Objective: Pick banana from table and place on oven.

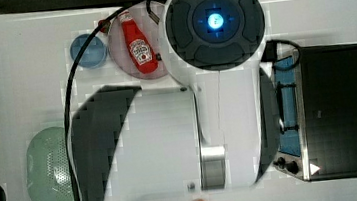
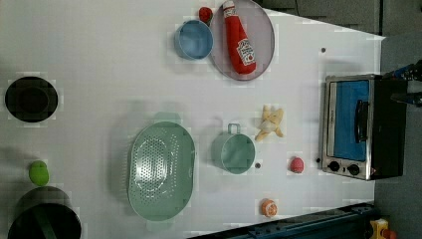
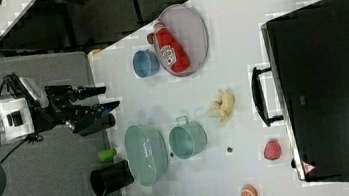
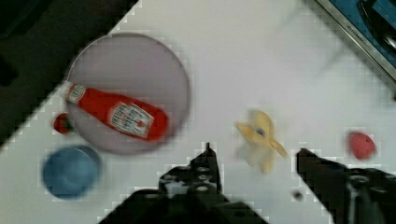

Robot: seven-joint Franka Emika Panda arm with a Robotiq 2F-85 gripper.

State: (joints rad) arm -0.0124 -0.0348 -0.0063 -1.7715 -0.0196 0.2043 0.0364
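Observation:
The banana (image 2: 270,123) is pale yellow with its peel spread open. It lies on the white table (image 2: 99,59), a short way in front of the oven's (image 2: 358,127) blue glass door. In the right view the banana (image 3: 222,105) sits just left of the oven (image 3: 332,83) and its black top. My gripper (image 3: 108,97) is open with nothing in it, far off at the right view's left. In the wrist view the banana (image 4: 259,140) lies on the table beyond my open gripper (image 4: 254,151), roughly between the two fingers. The arm hides the banana in the top view.
A ketchup bottle (image 2: 240,37) lies on a grey plate (image 2: 263,30) beside a blue bowl (image 2: 194,40). A green cup (image 2: 233,152) and a green colander (image 2: 160,169) stand near the banana. A red strawberry-like piece (image 2: 296,165) and an orange slice (image 2: 269,207) lie near the oven's knobs.

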